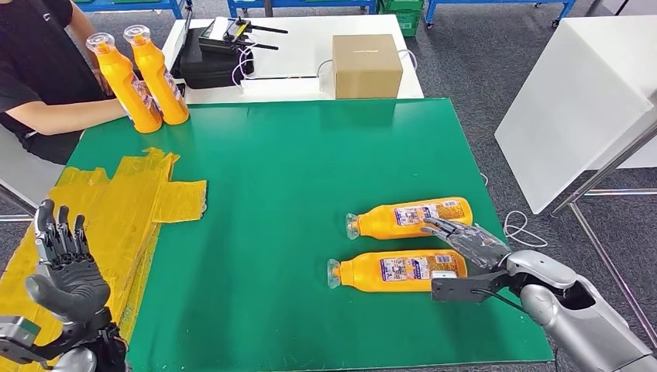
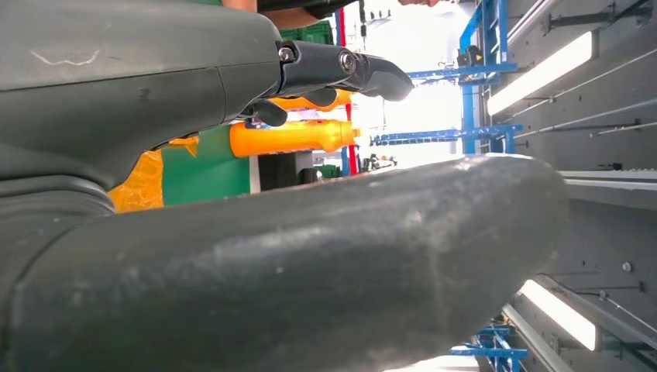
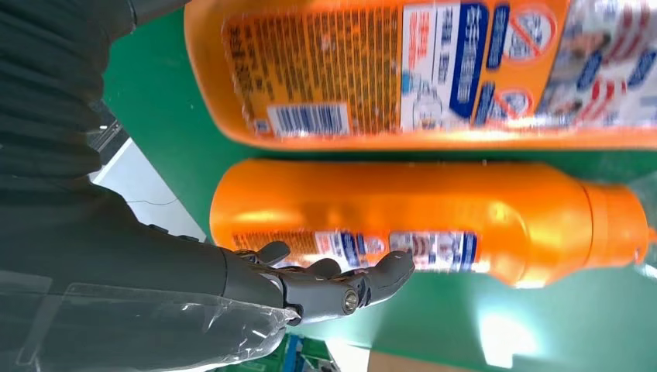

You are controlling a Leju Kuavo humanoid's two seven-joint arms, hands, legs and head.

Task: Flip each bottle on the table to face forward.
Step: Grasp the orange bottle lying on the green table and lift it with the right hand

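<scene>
**A:** Across the green worktop (image 1: 310, 170), what lies where?

**B:** Toward the near right corner two orange bottles lie on their sides, caps pointing to the left edge. The farther bottle (image 1: 411, 217) sits just beside the nearer bottle (image 1: 399, 271). At the far left corner two standing bottles (image 1: 143, 77) rest by a person's arm (image 1: 66, 116).

**A:** And the robot's hands?

**B:** The right robot hand (image 1: 465, 240) reaches in between the bases of the lying pair, fingers stretched out and apart, holding nothing; its fingertips (image 1: 430, 226) lie at the farther bottle's base end. The left robot hand (image 1: 66, 271) is raised over the yellow sheet (image 1: 124, 209) at the near left, fingers spread, empty.

**A:** Which step, then?

**B:** I'd judge it's the approach to the nearer lying bottle, grasp not yet made.

**A:** What does the next move call for?

**B:** Probably closing round that bottle's body without nudging its neighbour, then lifting and turning it so the label faces forward.
</scene>
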